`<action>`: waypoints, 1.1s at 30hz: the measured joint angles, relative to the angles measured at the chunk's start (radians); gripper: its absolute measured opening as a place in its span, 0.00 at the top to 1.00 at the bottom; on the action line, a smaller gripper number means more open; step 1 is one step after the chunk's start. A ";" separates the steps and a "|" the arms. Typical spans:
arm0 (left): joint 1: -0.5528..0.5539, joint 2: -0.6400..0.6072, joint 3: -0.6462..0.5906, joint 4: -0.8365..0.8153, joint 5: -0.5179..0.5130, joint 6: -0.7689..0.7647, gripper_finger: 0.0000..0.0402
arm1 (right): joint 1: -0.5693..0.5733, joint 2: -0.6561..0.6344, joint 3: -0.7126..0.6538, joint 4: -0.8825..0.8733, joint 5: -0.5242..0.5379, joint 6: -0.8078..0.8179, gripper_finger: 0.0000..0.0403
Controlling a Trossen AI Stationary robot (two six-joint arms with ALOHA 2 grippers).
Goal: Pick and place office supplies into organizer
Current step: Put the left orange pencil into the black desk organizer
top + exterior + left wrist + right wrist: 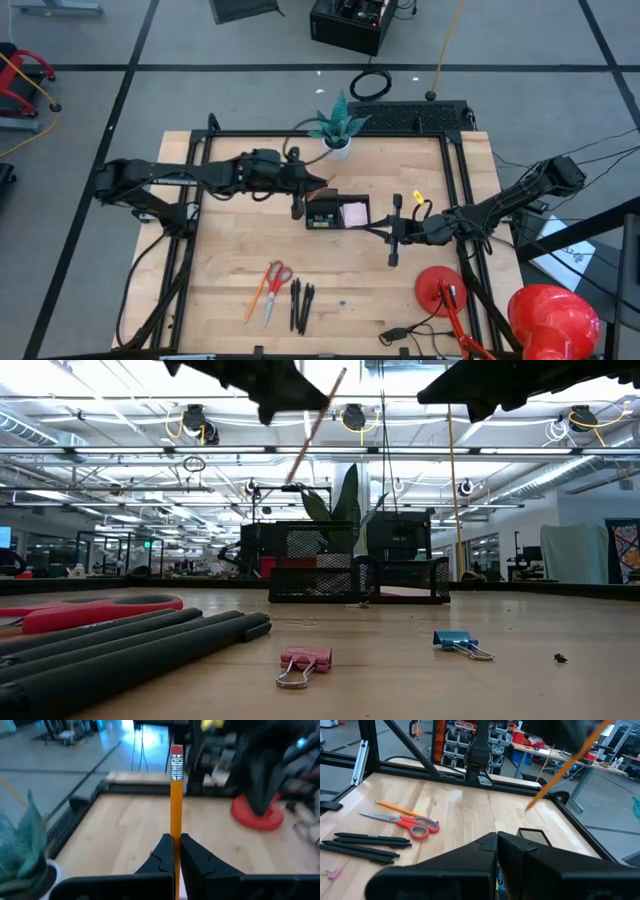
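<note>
Orange pencil [175, 810] clamped in left end effector [176, 851]; above organizer [337, 213].

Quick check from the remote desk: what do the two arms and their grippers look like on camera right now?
Both arms are dark, almost black, built of slim jointed segments. The left arm has black cable looping under it by its base; the right arm has thin cables beside its upper end. The left gripper and right gripper each have two black wedge-shaped fingers with angular faces. No markings are readable.

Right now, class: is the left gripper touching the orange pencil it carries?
Touching. In the left wrist view the left gripper has both fingers pressed shut against the orange pencil, which stands between them with no gap.
</note>
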 joint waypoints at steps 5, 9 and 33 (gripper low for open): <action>0.005 0.091 0.001 0.085 -0.004 0.028 0.95 | 0.000 0.000 0.000 0.000 0.000 0.001 0.99; 0.021 0.166 0.000 0.108 -0.004 0.040 0.96 | 0.000 0.000 0.000 -0.005 -0.001 0.001 0.99; 0.072 0.355 0.001 0.086 0.007 0.034 0.95 | 0.000 0.000 -0.001 -0.012 -0.001 -0.007 0.99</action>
